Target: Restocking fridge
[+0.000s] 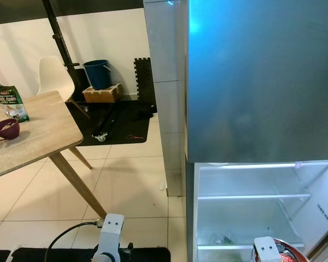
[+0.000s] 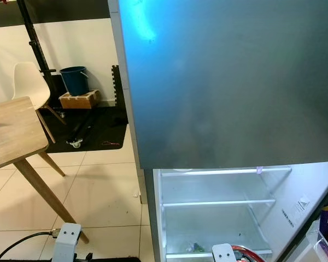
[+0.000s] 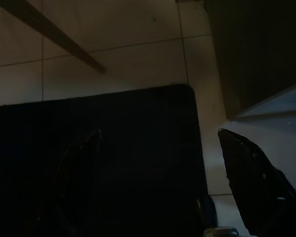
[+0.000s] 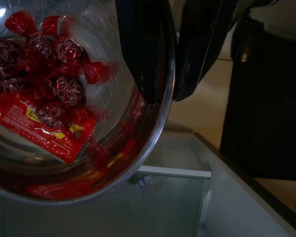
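While right claw (image 4: 160, 74) is pinching the rim of a steel bowl (image 4: 89, 163) of red candies (image 4: 54, 89) above the open fridge (image 1: 251, 213), left claw (image 3: 158, 163) is hanging wide over a black mat (image 3: 113, 148); desk (image 1: 38, 136) is sitting further left.

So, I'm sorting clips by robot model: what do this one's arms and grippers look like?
Each arm ends in a silver-white, boxy wrist block with two small dark dots, the left arm and the right arm. A black cable loops into the left wrist. The left gripper and right gripper each have two long, glossy black fingers tapering toward the tips.
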Robot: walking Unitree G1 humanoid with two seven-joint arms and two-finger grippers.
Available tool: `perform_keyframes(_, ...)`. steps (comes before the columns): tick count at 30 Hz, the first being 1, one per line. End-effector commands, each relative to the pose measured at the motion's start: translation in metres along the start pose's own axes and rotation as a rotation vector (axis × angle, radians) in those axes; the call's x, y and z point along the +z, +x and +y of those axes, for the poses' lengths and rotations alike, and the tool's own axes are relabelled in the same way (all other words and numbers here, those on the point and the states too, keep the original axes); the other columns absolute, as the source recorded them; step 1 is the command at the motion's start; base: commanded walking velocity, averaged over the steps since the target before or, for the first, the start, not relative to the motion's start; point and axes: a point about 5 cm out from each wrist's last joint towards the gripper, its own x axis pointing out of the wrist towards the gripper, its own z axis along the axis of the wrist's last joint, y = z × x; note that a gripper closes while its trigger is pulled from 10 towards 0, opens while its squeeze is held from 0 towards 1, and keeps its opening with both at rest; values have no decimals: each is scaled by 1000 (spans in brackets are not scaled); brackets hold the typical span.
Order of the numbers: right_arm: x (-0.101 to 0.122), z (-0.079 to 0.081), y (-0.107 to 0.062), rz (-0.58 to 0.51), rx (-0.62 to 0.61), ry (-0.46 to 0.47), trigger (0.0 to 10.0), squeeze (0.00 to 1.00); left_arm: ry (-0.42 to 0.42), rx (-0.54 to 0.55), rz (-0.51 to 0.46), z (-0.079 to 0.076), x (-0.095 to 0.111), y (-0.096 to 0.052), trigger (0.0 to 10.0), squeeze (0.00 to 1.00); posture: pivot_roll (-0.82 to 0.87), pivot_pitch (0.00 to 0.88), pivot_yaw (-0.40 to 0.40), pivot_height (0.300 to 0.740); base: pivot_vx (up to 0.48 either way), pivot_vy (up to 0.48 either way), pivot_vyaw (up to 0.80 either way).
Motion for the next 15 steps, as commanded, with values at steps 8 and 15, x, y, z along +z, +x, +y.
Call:
perform_keyframes(8,4,-1,2,-3,-2,-16,10000,0,12,-7,-3,-2,-3,-1,10000,0,-87,83,77,740,0,0,0)
perform_keyframes(15,8,-1,3,-12,1,-31,10000,0,5,-29,-24,-8,0,0,10000,0,-95,72,74,740,0,0,0)
